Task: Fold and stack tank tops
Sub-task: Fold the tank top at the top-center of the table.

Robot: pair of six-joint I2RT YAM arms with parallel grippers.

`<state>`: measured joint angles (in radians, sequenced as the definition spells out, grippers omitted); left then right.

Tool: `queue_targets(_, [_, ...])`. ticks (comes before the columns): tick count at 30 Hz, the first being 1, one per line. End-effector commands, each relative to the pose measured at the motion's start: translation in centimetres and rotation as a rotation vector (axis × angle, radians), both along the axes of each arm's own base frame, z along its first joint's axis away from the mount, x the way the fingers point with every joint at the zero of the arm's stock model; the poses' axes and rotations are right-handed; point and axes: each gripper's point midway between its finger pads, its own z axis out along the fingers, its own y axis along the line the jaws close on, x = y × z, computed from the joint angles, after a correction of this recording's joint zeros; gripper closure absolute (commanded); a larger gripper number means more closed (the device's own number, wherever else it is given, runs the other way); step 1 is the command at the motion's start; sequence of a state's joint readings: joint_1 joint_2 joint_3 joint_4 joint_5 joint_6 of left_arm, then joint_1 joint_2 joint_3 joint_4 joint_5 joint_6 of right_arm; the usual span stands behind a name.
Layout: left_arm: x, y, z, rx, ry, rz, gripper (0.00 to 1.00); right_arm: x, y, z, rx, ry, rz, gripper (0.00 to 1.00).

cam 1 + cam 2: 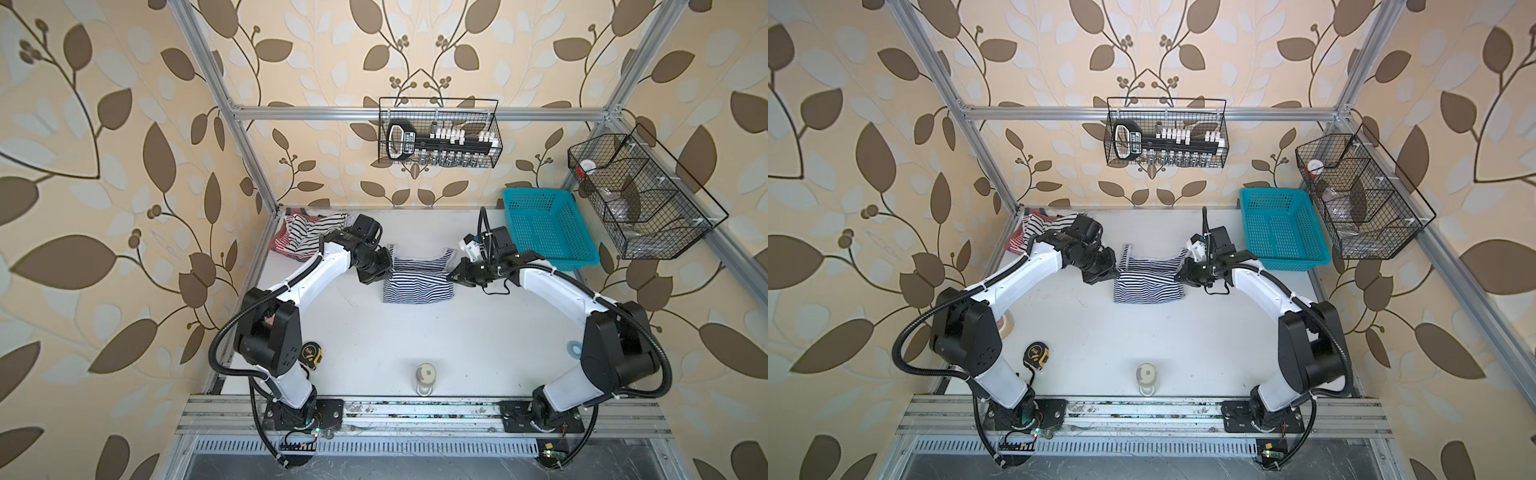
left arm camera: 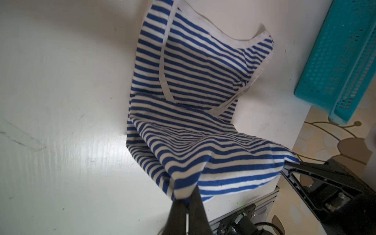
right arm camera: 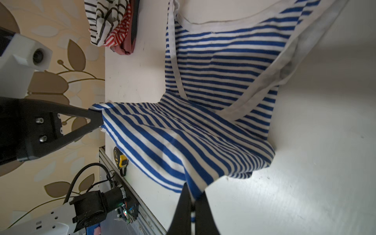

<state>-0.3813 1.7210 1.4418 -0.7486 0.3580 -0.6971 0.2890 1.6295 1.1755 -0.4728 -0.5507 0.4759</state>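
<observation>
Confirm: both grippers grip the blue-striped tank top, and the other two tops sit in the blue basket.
Not in the blue basket: both top views show the other two tops heaped at the table's far-left corner. The grips on the blue-striped tank top are right.

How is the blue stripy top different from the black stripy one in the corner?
The blue-striped top lies partly flat in the middle of the table; the black-striped top is bunched in the far corner. The left gripper and right gripper pinch the blue-striped top; no gripper holds the black-striped top. Both are striped on white.
</observation>
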Motion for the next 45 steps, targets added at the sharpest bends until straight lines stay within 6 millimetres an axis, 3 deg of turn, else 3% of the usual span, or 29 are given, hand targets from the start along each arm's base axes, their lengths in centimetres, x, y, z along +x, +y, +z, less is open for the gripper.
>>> queue_targets(1, [1.9, 0.1, 1.1, 0.006, -0.027, -0.018, 1.00, 1.7, 0.5, 0.7, 0.022, -0.010, 0.044, 1.00])
queue_targets(7, [5.6, 0.7, 0.5, -0.015, -0.029, 0.013, 1.00, 4.9, 0.3, 0.0, 0.050, 0.010, 0.026, 1.00])
queue_targets(13, [9.0, 0.1, -0.3, -0.021, -0.029, -0.013, 1.00, 7.8, -0.2, -1.4, 0.075, 0.036, -0.006, 1.00])
queue_targets(22, [13.1, 0.3, -4.1, -0.037, 0.022, 0.000, 1.00, 11.8, -1.1, -5.3, 0.097, 0.097, -0.061, 0.98])
queue_targets(24, [13.6, 0.6, -5.5, -0.044, 0.043, 0.015, 0.97, 12.7, -1.4, -5.7, 0.101, 0.096, -0.076, 0.97])
queue_targets(28, [15.7, 0.4, -5.9, -0.092, 0.020, 0.039, 0.92, 14.5, -2.3, -6.2, 0.112, 0.090, -0.122, 0.88])
queue_targets(31, [16.8, 0.3, -6.2, -0.115, 0.009, 0.053, 0.76, 15.6, -2.7, -6.4, 0.129, 0.079, -0.144, 0.81])
queue_targets(35, [18.0, 0.4, -5.4, -0.146, -0.029, 0.076, 0.61, 16.2, -2.7, -6.0, 0.143, 0.056, -0.147, 0.68])
queue_targets(40, [18.7, 1.6, -2.3, -0.145, -0.101, 0.091, 0.56, 16.1, -3.2, -4.1, 0.143, 0.002, -0.163, 0.65])
queue_targets(45, [17.0, 4.0, 0.1, -0.033, -0.141, 0.079, 0.52, 14.5, -3.7, -2.2, 0.133, -0.039, -0.156, 0.67])
